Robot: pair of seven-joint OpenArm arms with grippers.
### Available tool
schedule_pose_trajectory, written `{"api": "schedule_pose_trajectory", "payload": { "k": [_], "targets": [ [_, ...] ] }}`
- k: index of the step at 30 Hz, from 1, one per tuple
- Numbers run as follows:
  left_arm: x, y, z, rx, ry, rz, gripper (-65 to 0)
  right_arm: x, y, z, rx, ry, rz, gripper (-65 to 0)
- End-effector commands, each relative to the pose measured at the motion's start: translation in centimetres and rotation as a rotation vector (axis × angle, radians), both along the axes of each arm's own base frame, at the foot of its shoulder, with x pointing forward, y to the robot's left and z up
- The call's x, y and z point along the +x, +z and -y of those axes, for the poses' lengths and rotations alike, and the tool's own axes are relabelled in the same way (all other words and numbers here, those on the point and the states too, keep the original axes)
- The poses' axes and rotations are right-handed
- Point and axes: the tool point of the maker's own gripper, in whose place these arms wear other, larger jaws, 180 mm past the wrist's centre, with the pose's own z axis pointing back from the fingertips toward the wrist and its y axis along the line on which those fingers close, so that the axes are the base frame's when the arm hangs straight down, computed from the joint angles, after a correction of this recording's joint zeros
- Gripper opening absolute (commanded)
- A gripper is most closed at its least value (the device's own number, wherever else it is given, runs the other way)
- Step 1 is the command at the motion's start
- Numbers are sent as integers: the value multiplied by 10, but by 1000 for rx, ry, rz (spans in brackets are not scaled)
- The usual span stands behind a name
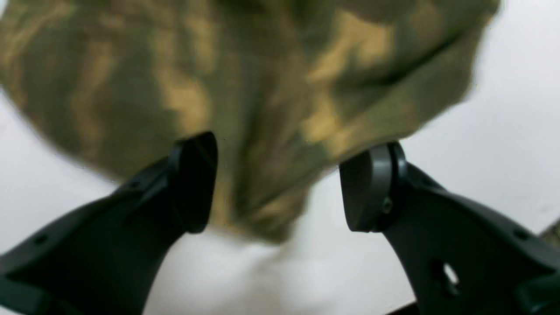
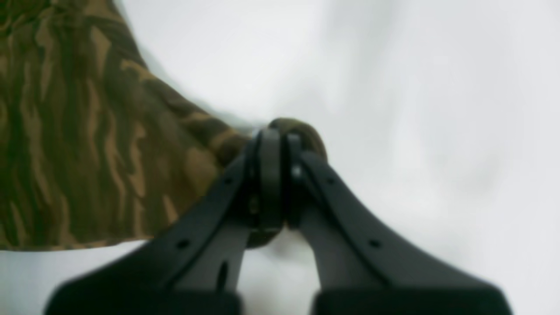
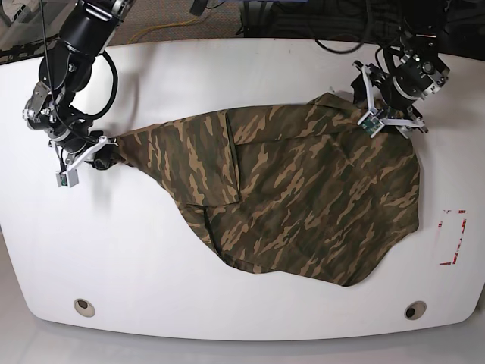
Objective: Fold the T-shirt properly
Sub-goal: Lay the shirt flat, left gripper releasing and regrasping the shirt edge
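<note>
The camouflage T-shirt (image 3: 303, 197) lies spread across the middle of the white table (image 3: 151, 265), partly folded over itself on its left half. My right gripper (image 3: 106, 156) is at the shirt's far left tip. In the right wrist view this gripper (image 2: 282, 144) is shut on a bunched corner of the T-shirt (image 2: 87, 153). My left gripper (image 3: 388, 115) hovers over the shirt's upper right edge. In the left wrist view it (image 1: 280, 186) stands open, and a blurred fold of the T-shirt (image 1: 262, 96) hangs loose between and beyond its fingers.
A red outlined rectangle (image 3: 452, 236) marks the table near its right edge. Two round holes (image 3: 84, 306) (image 3: 414, 310) sit near the front corners. Dark cables (image 3: 258, 15) run behind the table's far edge.
</note>
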Motion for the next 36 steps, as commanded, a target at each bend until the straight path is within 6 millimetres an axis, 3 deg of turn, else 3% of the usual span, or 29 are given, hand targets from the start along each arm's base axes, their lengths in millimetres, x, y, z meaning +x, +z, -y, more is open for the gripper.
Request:
{"api": "schedule_pose_trajectory", "payload": {
  "k": [1, 3, 9, 13, 21, 36],
  "targets": [
    [14, 21, -27, 30, 74, 74, -251, 12, 20, 7, -16, -6, 68, -650],
    [24, 38, -58, 52, 164, 133, -251, 12, 20, 6, -13, -5, 67, -650],
    [40, 77, -113, -28, 352, 275, -251, 11, 17, 4, -9, -1, 62, -650],
    [42, 89, -140, -22, 449, 293, -251, 11, 15, -2, 5, 2, 62, -650],
    [40, 100, -170, 7, 569, 290, -251, 13, 15, -7, 16, 5, 66, -650],
    [71, 16, -188, -237, 664, 146, -253, 11, 13, -8, 18, 5, 60, -650]
  ]
}}
